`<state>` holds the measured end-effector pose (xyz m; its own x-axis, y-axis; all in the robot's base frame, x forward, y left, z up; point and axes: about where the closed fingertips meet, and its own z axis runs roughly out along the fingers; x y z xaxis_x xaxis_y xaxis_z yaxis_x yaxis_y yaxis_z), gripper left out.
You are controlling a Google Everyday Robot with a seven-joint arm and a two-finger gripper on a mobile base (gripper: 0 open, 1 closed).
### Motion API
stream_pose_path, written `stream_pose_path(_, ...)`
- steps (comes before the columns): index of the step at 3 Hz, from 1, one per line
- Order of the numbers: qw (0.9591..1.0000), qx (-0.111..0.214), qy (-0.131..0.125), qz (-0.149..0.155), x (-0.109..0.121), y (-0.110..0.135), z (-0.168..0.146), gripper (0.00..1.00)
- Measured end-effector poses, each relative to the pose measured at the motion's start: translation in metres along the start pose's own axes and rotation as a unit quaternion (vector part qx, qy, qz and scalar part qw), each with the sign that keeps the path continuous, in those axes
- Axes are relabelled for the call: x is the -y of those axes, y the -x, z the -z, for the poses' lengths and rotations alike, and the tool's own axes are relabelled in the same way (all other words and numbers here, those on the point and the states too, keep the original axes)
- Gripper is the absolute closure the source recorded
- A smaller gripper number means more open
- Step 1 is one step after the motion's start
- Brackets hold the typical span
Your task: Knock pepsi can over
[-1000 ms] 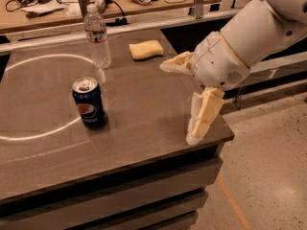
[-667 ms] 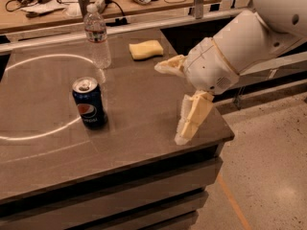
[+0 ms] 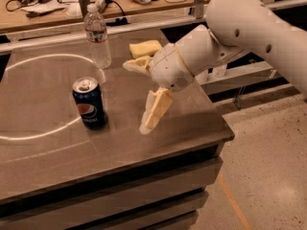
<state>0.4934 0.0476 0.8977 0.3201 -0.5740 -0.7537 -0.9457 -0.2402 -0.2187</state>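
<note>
The cream gripper (image 3: pixel 135 97) hung spread wide, empty. Left of it, the dark blue aluminium pepsi can (image 3: pixel 89 103) stood upright on the grey counter (image 3: pixel 48 152).

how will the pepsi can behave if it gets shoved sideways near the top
The pepsi can stands upright, taller than wide, so a high push probably tips it rather than slides it. Once down, its round body would likely roll on the flat table. The open gripper hangs right of it in the camera view, not touching.
</note>
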Motion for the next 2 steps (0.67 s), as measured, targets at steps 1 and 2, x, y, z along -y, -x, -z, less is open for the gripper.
stream_pose_path(1,0.999,0.038,0.002,-0.023,0.012,0.003,-0.034,0.0)
stream_pose_path(2,0.9961,0.078,0.011,-0.041,0.019,0.013,-0.063,0.0)
